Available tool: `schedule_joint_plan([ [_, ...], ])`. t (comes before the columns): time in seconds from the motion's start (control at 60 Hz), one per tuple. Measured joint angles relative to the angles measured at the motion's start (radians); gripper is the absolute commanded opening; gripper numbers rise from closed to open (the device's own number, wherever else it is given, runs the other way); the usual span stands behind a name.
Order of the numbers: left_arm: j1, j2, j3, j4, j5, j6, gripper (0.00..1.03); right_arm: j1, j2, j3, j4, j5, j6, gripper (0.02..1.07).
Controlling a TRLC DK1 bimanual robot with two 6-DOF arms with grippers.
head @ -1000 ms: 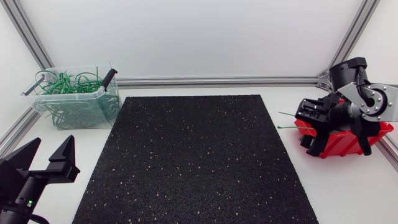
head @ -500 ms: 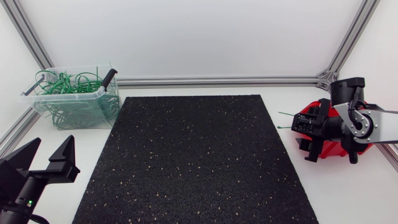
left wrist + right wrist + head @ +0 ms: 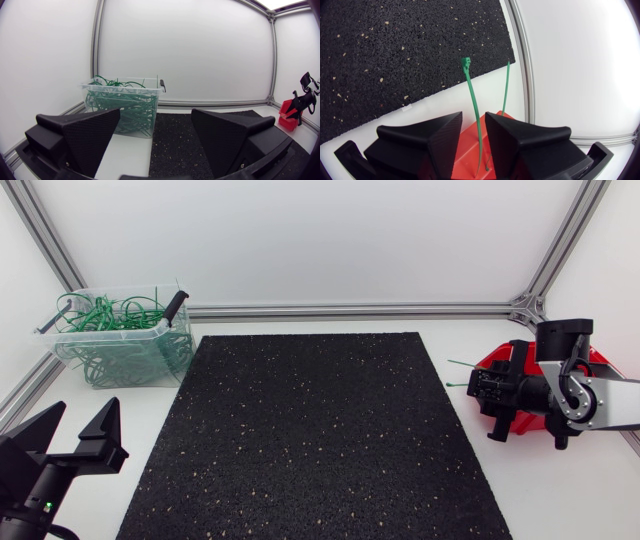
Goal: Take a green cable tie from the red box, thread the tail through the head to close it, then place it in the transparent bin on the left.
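Right claw [image 3: 473, 120] dropped lower at red box [image 3: 468, 155], far right; narrowly open, tie [image 3: 471, 92] between fingers, unclamped. Left claw [image 3: 80, 418] released wide, holding nothing, near left. Bin [image 3: 60, 348] far left.

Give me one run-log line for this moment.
left gripper open, parked; right gripper open at red box; green cable tie between its fingers

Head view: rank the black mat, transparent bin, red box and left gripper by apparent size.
black mat
transparent bin and left gripper: alike; the gripper is nearer
red box, partly hidden by the right arm
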Motion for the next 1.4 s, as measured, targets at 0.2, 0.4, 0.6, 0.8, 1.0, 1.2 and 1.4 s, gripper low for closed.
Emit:
schedule_joint_plan([
  [0.2,0.0,0.0,0.0,0.0,0.0,0.0,0.99,-0.009,0.0,-0.01,0.034,-0.011,-0.022,0.08],
  [0.4,0.0,0.0,0.0,0.0,0.0,0.0,0.99,-0.009,-0.004,-0.016,0.064,-0.012,-0.025,0.08],
  [0.6,0.0,0.0,0.0,0.0,0.0,0.0,0.99,-0.01,-0.085,-0.02,-0.003,-0.049,-0.034,0.08],
  [0.8,0.0,0.0,0.0,0.0,0.0,0.0,0.99,-0.045,-0.154,-0.019,-0.123,-0.137,-0.037,0.08],
  [1.0,0.0,0.0,0.0,0.0,0.0,0.0,0.99,-0.085,-0.19,-0.019,-0.208,-0.177,-0.064,0.3],
  [1.2,0.0,0.0,0.0,0.0,0.0,0.0,0.99,-0.109,-0.199,-0.019,-0.211,-0.184,-0.09,0.57],
  [1.4,0.0,0.0,0.0,0.0,0.0,0.0,0.99,-0.115,-0.199,-0.019,-0.211,-0.184,-0.096,0.8],
])
